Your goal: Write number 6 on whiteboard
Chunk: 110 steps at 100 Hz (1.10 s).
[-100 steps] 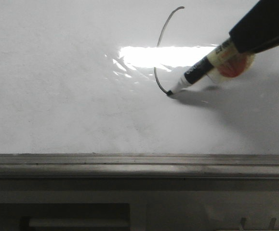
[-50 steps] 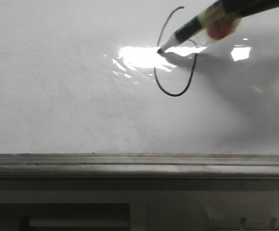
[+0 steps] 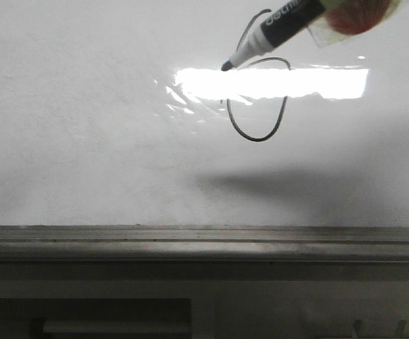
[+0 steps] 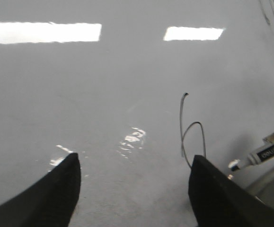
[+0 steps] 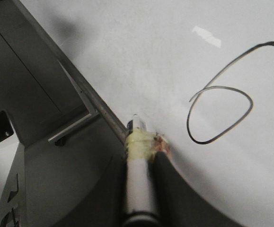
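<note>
Right gripper (image 5: 144, 156) clamping taped marker (image 3: 278, 28) mid-barrel, tip hovering just off whiteboard (image 3: 84, 141); number 6 (image 3: 257, 99) sitting complete beneath. Marker light, stiff, slippery. Left gripper (image 4: 134, 189) gaping, empty.

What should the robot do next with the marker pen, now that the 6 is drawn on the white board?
Probably pull the black-and-white marker pen further away and stop. The thin black number 6 looks finished, its loop closed, and the pen's shadow falls far from the tip on the glossy whiteboard, so the tip seems lifted off. The right gripper grips the pen.
</note>
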Motion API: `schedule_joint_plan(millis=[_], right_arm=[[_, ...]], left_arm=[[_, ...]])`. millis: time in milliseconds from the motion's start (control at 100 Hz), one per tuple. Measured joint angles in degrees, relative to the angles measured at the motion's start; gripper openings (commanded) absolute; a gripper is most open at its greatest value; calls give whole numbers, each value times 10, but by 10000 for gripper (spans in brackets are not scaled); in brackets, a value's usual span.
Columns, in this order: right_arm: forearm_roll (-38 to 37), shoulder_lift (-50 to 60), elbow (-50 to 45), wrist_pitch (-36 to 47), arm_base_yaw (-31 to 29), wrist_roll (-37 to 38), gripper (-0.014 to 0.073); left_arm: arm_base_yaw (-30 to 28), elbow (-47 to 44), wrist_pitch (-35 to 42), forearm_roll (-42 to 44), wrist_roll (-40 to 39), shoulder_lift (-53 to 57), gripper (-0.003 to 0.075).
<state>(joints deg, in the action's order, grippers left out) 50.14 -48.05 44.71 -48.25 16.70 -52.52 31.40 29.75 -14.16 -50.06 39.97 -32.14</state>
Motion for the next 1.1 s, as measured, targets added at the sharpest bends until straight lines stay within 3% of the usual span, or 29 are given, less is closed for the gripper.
schedule_joint_plan(millis=[250,520,1019,1099], right_arm=[[-2,-24,34,-55,0,10,-46],[-4,-34,38,-75,0,14,-46],[-4,-34,38,-76,0,14,-46],[-4,-34,38,-76,0,14,-46]], left_arm=[[121,44,-17,0,63,-96,440],[248,101,30,39,88,-234,440],[269,168,46,61,90,-362,437],[269,169,46,66,91,-370,391]])
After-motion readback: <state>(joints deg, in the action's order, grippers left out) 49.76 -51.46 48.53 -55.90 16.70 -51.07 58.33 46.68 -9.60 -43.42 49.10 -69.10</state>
